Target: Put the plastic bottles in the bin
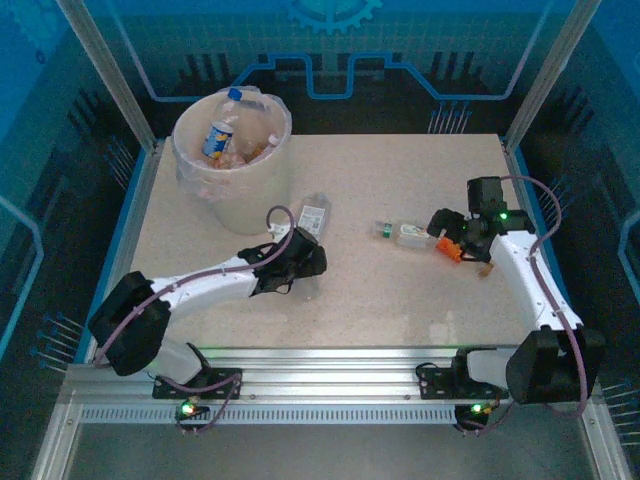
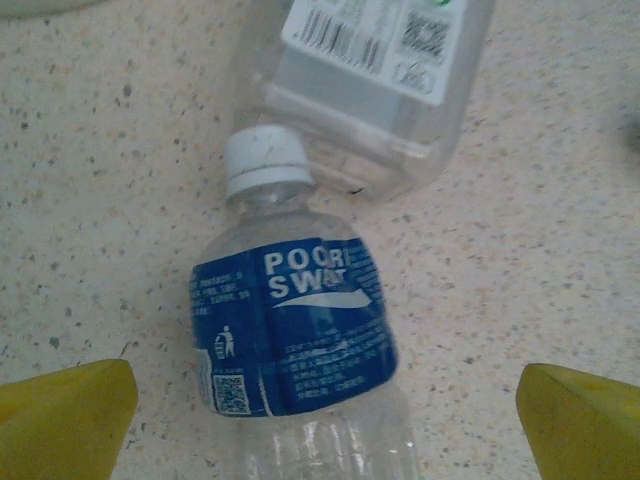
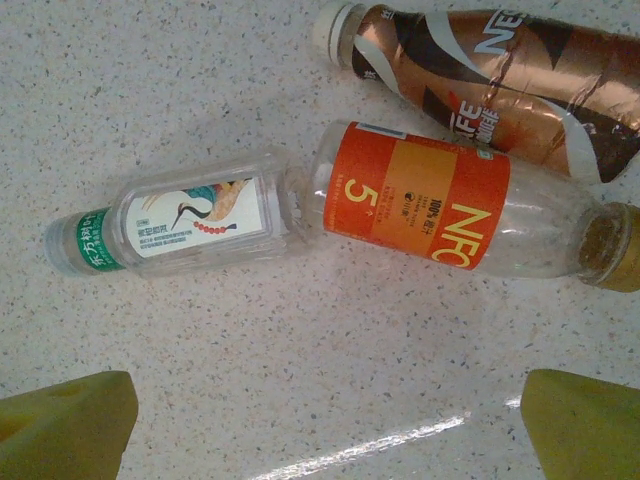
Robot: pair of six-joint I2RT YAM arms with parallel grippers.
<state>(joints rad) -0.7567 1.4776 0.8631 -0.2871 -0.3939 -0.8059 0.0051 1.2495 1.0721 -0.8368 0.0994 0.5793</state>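
Partly done: the bin (image 1: pixel 243 205), far left on the desk (image 1: pixel 400 300), holds several bottles (image 1: pixel 218 135); 5 lie loose; the blue-label bottle (image 2: pixel 295 335) and clear bottle (image 2: pixel 370 100) below the left pincer (image 2: pixel 325 425), an orange-label bottle (image 3: pixel 440 205) and 2 others below the right pincer (image 3: pixel 330 425); both pincers gape wide, holding nothing.

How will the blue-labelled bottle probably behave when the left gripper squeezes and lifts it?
The blue-labelled bottle looks empty, so probably light, and its clear ribbed wall may dent when squeezed. Round and lying on its side, it could roll if pushed. Its white cap seems to touch the square clear bottle, which might shift too.
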